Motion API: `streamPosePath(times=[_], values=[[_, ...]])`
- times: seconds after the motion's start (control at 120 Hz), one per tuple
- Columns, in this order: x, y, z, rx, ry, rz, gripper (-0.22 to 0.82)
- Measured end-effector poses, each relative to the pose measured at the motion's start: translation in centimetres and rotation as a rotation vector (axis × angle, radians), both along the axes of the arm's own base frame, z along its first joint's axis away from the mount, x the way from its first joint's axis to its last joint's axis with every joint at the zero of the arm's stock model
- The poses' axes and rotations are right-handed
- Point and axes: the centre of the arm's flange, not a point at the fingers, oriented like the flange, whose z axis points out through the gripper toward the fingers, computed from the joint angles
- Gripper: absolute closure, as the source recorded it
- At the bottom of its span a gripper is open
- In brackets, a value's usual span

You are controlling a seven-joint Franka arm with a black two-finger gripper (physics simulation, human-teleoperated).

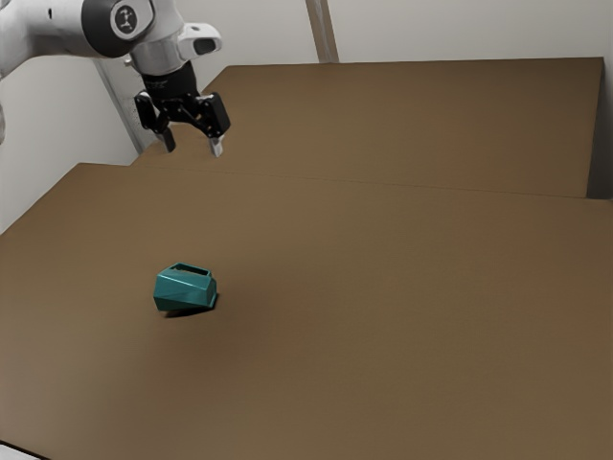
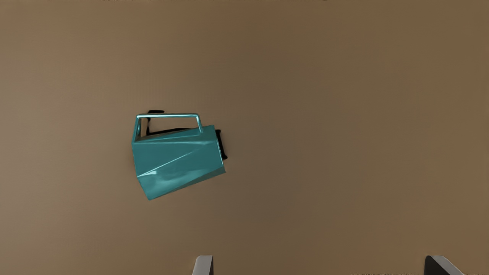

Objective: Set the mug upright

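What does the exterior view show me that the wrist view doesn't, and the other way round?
The exterior view gives you the white arm carrying the claw, and pale surfaces beyond the brown table.

The wrist view gives you both spots where the handle joins the mug, with brown tabletop seen through its loop.

Both share the teal mug lying on its side and the claw's fingertips standing apart.

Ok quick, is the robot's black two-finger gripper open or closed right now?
Black two-finger gripper: open, fingers wide apart, holding nothing; the teal, faceted mug lies on its side.
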Motion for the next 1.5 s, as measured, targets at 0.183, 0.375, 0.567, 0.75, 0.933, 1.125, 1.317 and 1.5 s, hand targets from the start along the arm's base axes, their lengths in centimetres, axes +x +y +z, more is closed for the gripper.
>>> streamPosePath(times=[0.183,0.375,0.567,0.75,0.933,1.125,1.317,1.5], values=[[-0.3,-3.1,0.2,0.001,-0.007,-0.049,0.00],[0.0,-1.4,0.2,-0.010,-0.013,-0.009,0.00],[-0.8,-2.1,-1.5,-0.063,0.001,0.010,0.00],[-2.9,-3.1,-4.9,-0.167,0.040,0.039,0.00],[-4.5,4.5,-8.7,-0.256,0.058,0.122,0.00],[-5.6,7.7,-11.9,-0.282,0.038,0.071,0.00],[-6.9,13.7,-14.8,-0.332,0.016,0.083,0.00],[-10.0,20.7,-19.2,-0.423,0.018,0.146,0.00]])
